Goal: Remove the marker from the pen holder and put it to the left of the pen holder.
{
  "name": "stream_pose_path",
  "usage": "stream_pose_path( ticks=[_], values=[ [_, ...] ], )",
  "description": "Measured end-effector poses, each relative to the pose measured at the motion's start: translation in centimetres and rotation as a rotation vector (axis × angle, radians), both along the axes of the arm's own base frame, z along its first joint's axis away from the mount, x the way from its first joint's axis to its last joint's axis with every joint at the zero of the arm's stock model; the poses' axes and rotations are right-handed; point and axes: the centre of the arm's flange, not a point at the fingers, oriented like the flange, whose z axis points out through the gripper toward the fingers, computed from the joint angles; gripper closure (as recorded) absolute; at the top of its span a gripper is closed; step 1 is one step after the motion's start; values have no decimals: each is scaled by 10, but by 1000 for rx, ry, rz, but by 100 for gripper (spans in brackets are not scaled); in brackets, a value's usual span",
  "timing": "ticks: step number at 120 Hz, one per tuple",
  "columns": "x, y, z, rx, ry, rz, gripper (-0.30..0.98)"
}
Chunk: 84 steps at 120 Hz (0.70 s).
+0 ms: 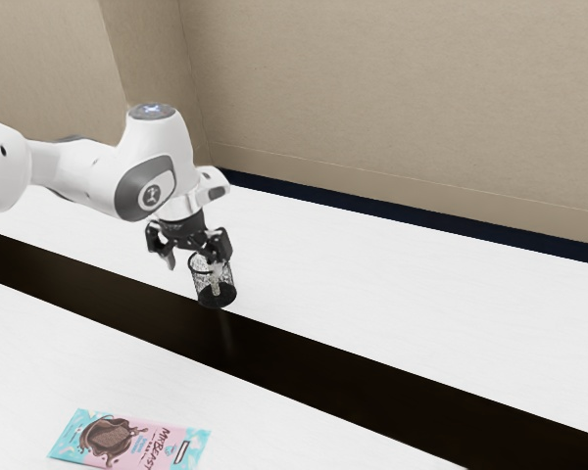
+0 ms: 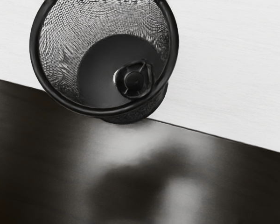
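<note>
Preparing to grasp marker point(image 1: 216, 280): probable step in hand. Note gripper point(image 1: 192, 260) with fingers spread, nothing pinched. Find marker standing inside pen holder point(image 1: 217, 301), below fingertips. Next, centre fingers over marker, lower to straddle it, close, lift clear of rim. Read from wrist view, hidden in exterior view: marker end off-centre, near pen holder wall.

Arm point(image 1: 73, 176) cropped at exterior view's left edge, packet point(image 1: 127, 441) cropped below, pen holder point(image 2: 174, 42) cropped atop wrist view, marker point(image 1: 216, 283) partly mesh-veiled
</note>
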Motion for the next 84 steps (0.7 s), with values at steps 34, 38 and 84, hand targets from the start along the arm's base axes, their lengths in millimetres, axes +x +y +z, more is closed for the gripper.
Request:
stream_pose_path(
  ticks=[34, 38, 84],
  values=[
    [29, 13, -15, 21, -34, -40, 0],
    [31, 13, -17, 22, -34, -47, 0],
    [52, 14, -29, 32, -60, -122, 0]
  ],
)
